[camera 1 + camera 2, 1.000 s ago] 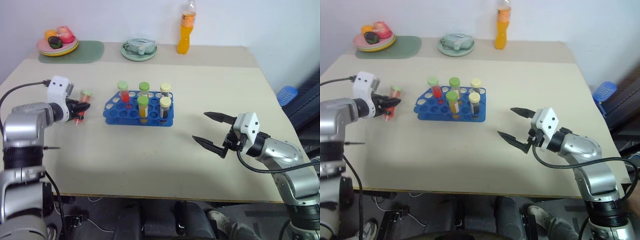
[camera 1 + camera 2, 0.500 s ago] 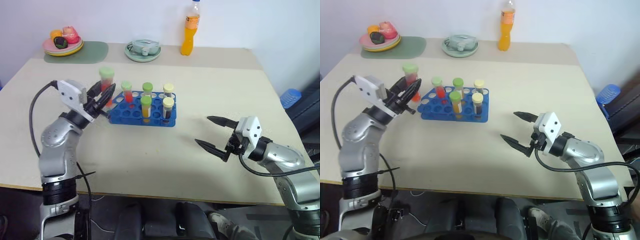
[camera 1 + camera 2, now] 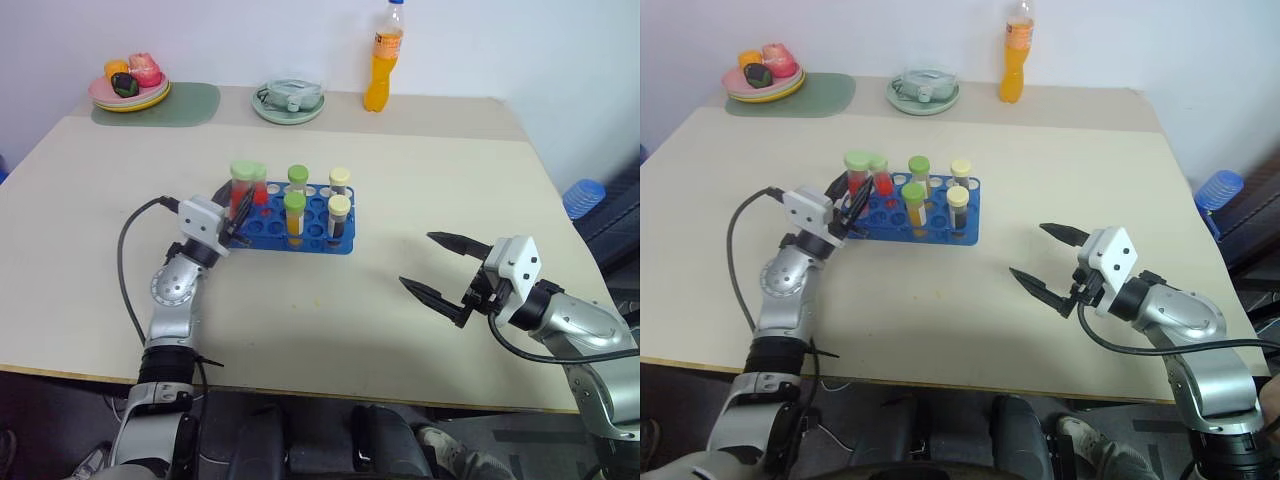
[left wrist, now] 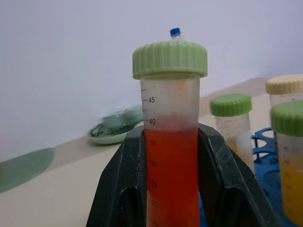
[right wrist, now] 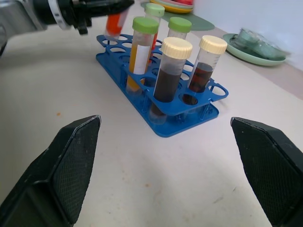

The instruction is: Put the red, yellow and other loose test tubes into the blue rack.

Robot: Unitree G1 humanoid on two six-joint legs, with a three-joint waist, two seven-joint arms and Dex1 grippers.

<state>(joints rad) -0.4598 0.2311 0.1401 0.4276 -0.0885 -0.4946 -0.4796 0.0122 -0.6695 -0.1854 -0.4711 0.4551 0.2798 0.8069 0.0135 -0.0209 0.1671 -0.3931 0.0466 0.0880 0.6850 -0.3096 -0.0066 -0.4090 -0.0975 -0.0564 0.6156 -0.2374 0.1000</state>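
Note:
My left gripper (image 3: 238, 208) is shut on a red test tube (image 4: 169, 156) with a green cap (image 3: 243, 171). It holds the tube nearly upright at the left end of the blue rack (image 3: 268, 231), its lower end just over the holes there (image 5: 113, 26). The rack holds a red tube (image 3: 260, 186), a yellow tube with a green cap (image 3: 294, 214), another green-capped tube (image 3: 298, 180) and two dark cream-capped tubes (image 3: 338, 214). My right gripper (image 3: 418, 260) hovers open over the table to the right of the rack, with nothing between its fingers (image 5: 71, 165).
An orange drink bottle (image 3: 380, 60), a green dish (image 3: 288, 100) and a plate of fruit (image 3: 128, 88) on a green mat (image 3: 190, 103) line the far edge. A blue object (image 3: 580, 196) sits beyond the table's right side.
My left arm has swung the red tube rightwards to the rack's left end, turning it upright. The right gripper has stayed put. The camera view has shifted.

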